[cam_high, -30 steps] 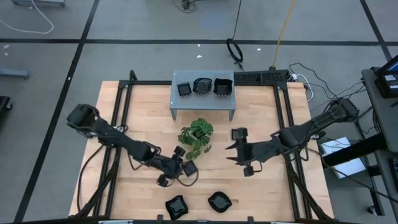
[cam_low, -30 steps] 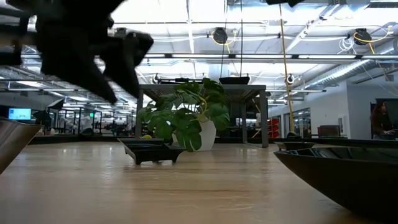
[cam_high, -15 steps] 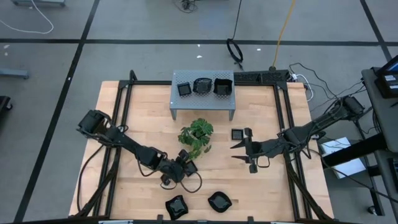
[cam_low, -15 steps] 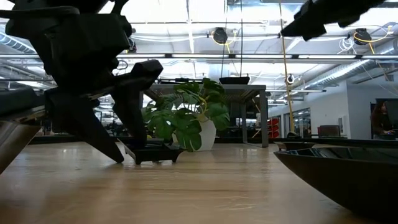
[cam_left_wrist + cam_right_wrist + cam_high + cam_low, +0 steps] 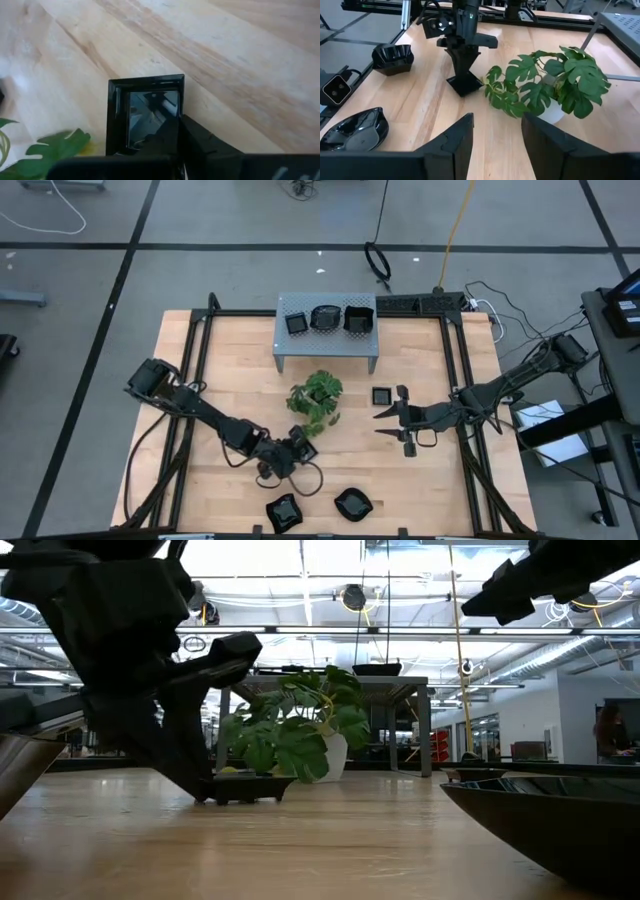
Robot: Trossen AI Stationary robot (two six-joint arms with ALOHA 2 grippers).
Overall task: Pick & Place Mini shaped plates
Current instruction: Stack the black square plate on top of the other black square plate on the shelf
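The left gripper point(image 5: 297, 446) is clamped on a square plate point(image 5: 145, 112) beside the plant point(image 5: 316, 400); the right gripper point(image 5: 383, 420) is held wide, empty. A second plate point(image 5: 382, 395) lies just beyond it.

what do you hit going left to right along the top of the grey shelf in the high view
small square plate → round wavy-edged plate → larger square plate, all three black and sitting on the grey shelf.
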